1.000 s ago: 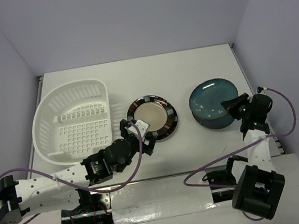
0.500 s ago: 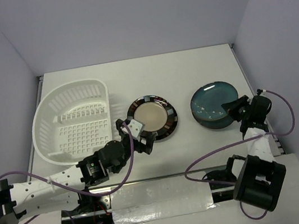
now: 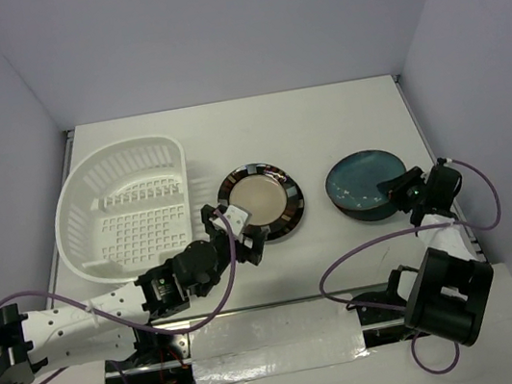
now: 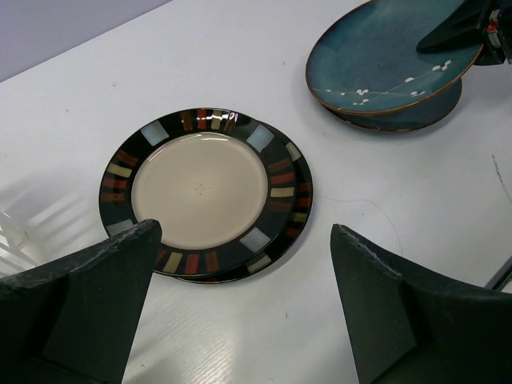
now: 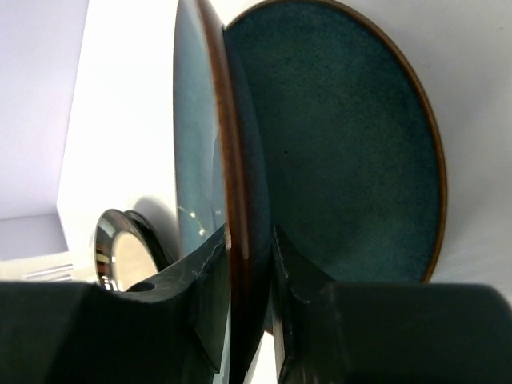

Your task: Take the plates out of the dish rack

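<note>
The white dish rack (image 3: 128,212) stands at the left and holds no plates. The beige-centred plate with the black patched rim (image 3: 259,201) lies flat on the table; in the left wrist view (image 4: 200,188) a second dark rim shows under it. My left gripper (image 3: 232,227) is open and empty just in front of it (image 4: 244,232). My right gripper (image 3: 404,193) is shut on the rim of the dark teal plate (image 3: 363,178). It holds the plate (image 4: 384,56) tilted just above another teal plate (image 4: 416,108). The right wrist view shows the rim (image 5: 228,144) between the fingers.
The table's right edge (image 3: 426,155) runs close beside the teal plates. The rack's wall (image 3: 187,188) is a short way left of the beige plate. Bare table lies behind both plates.
The right gripper has lowered the teal plate, which is now held closer above the plate beneath. The left gripper has stayed in front of the beige plate, still open.
</note>
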Robot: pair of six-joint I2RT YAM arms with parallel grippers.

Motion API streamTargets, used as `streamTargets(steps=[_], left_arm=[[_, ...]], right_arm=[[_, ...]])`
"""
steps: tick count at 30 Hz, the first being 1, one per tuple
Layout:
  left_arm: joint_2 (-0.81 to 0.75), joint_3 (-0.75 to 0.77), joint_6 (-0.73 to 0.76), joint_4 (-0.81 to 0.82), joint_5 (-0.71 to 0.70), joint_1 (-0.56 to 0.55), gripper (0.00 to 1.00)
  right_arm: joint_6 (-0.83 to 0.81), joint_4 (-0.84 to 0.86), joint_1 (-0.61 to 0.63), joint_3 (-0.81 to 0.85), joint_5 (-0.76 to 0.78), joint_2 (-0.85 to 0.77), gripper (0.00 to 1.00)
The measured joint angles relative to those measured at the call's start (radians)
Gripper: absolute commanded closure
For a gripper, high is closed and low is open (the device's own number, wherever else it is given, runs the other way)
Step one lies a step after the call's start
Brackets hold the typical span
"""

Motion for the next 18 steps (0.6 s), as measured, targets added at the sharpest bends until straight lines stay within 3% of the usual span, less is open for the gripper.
streamTargets(steps=[7, 13, 14, 18], left_arm=[[0.011, 0.000, -0.003, -0.013, 0.001, 0.000, 0.01], [0.011, 0.000, -0.003, -0.014, 0.001, 0.000, 0.01], [0.011, 0.000, -0.002, -0.014, 0.001, 0.000, 0.01], [0.011, 0.000, -0.002, -0.014, 0.002, 0.000, 0.01]], right_arm=[[-0.015, -0.029, 0.000, 0.029, 0.017, 0.052, 0.49], [-0.027, -0.089, -0.002, 0.051, 0.062, 0.061, 0.43], [-0.027, -0.106, -0.002, 0.060, 0.075, 0.061, 0.33], [-0.034, -0.163, -0.002, 0.103, 0.130, 0.063, 0.31]])
